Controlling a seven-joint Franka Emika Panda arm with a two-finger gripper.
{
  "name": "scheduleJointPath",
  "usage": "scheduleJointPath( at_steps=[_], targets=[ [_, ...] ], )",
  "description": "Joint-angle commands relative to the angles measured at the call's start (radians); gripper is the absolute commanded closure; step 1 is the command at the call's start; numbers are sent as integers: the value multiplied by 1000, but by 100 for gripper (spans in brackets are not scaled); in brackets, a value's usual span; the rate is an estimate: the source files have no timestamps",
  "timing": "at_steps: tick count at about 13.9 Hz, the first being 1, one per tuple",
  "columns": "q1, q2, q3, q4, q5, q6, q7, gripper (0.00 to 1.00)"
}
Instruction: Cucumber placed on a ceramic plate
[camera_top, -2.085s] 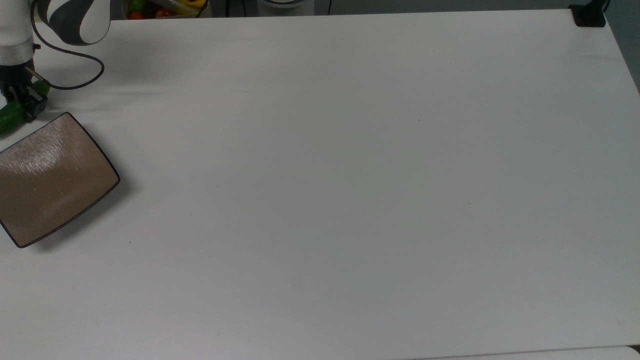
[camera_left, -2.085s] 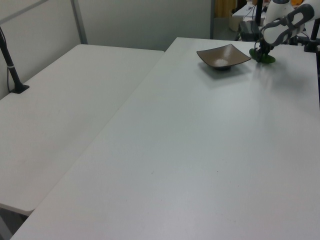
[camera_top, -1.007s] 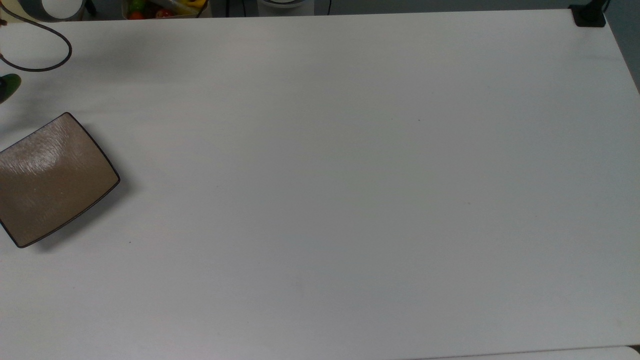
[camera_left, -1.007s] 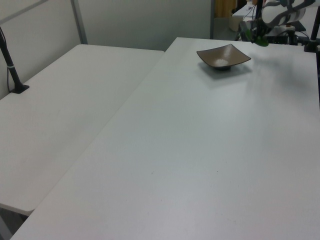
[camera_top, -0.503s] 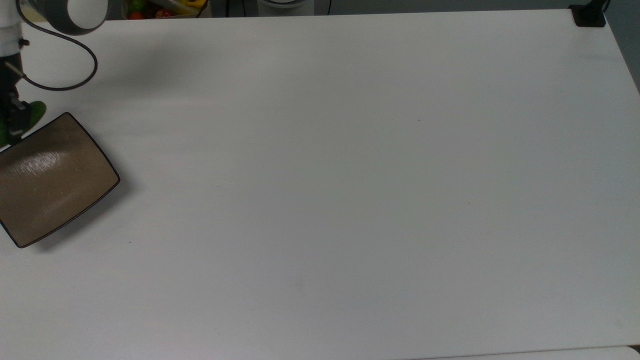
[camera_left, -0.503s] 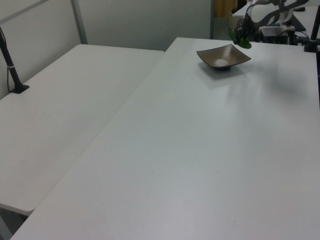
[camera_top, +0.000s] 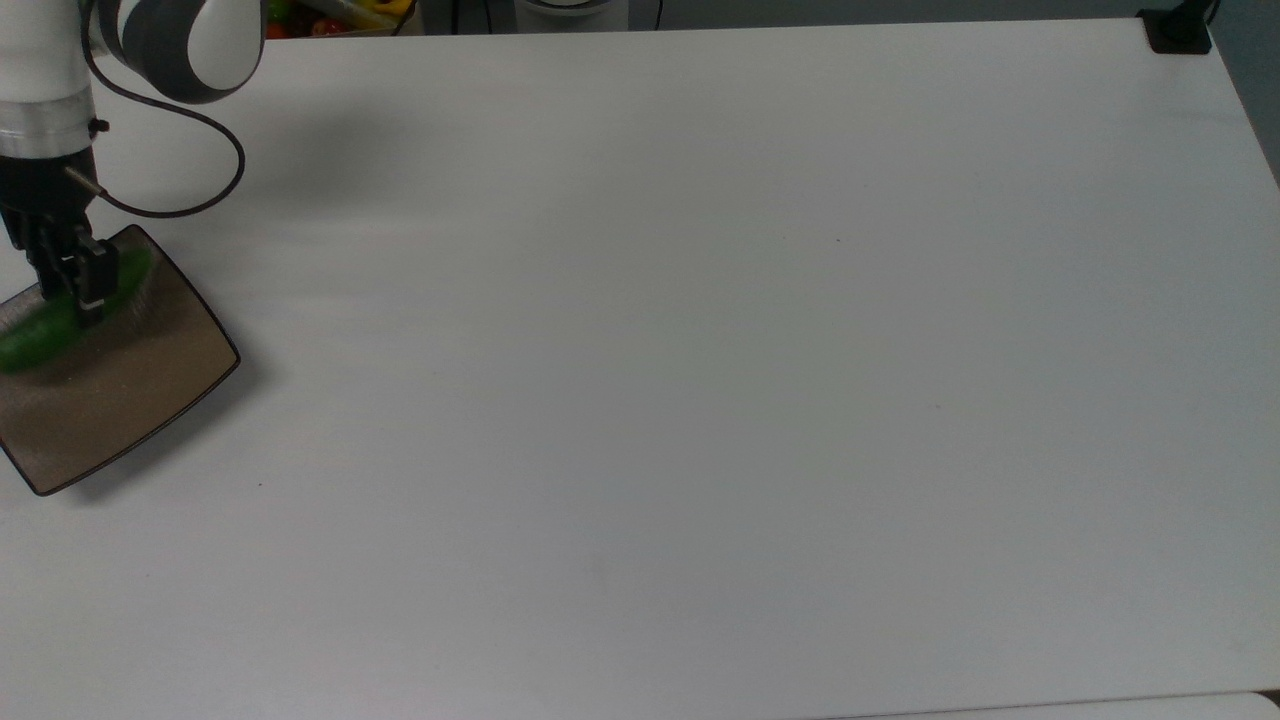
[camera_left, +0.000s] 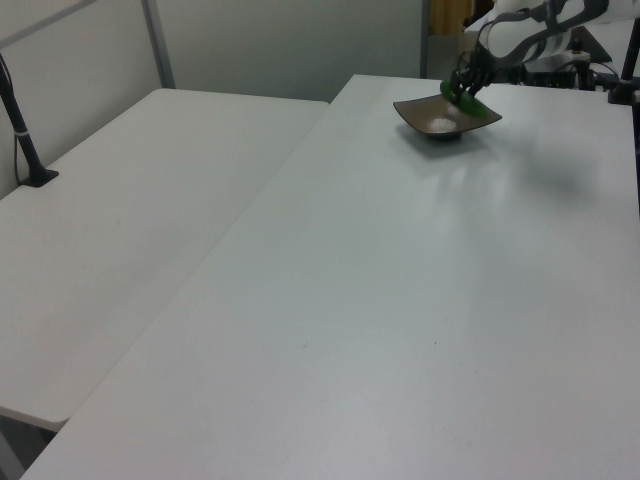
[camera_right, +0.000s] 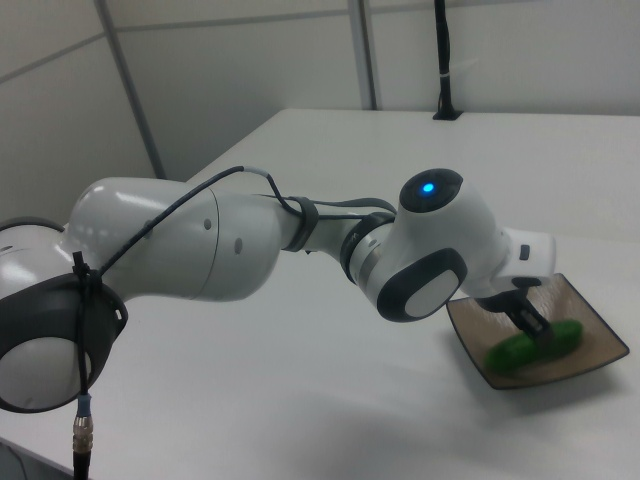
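Worktop (camera_top: 700, 400): a broad white surface, bare across most of its spread in the top view; a second white table (camera_left: 110, 220) adjoins it on the left view's left.
Pincer (camera_top: 70, 290): black, pointing down over the plate at the top view's left edge; its fingers (camera_top: 92, 280) are about half open and opening around the middle of the cucumber, one on each side. In the right view the pincer (camera_right: 535, 328) reaches down below the grey-and-white wrist to the cucumber from above.
Cucumber (camera_top: 60, 318): dark green, lying lengthways across the far half of the plate in the top view, one end near the plate's far corner, the other toward the top view's left edge. In the right view the cucumber (camera_right: 530, 345) sits low over the plate's hollow; whether it touches the plate I cannot tell. In the left view the cucumber (camera_left: 462, 97) shows tilted at the plate's far side.
Ceramic plate (camera_top: 140, 400): glossy brown, square with rounded corners and a thin dark rim, set cornerwise on the worktop; it holds nothing apart from the cucumber above or on it. It also appears as a shallow dish in the left view (camera_left: 425, 112) and the right view (camera_right: 590, 360).
Arm (camera_right: 250, 240): white with grey joints, a blue light on the wrist housing, a black cable (camera_top: 190, 190) looping beside it over the worktop.
Far edge: a bin of coloured fruit or vegetables (camera_top: 330, 15) just beyond the worktop in the top view; a black clamp (camera_top: 1178, 30) at the far right corner.
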Motion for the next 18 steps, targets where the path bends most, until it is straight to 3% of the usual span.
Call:
scheduleJointPath(
  at_steps=[1,5,8,11,18],
  targets=[
    [7,2,-3,-1,2,18,21,15],
    [7,2,-3,-1,2,18,33,13],
    [9,-6,-2,-1,3,15,33,1],
    [26,-47,-3,-9,2,-8,32,0],
    [65,-263,-2,-1,-23,-573,24,0]
  ],
)
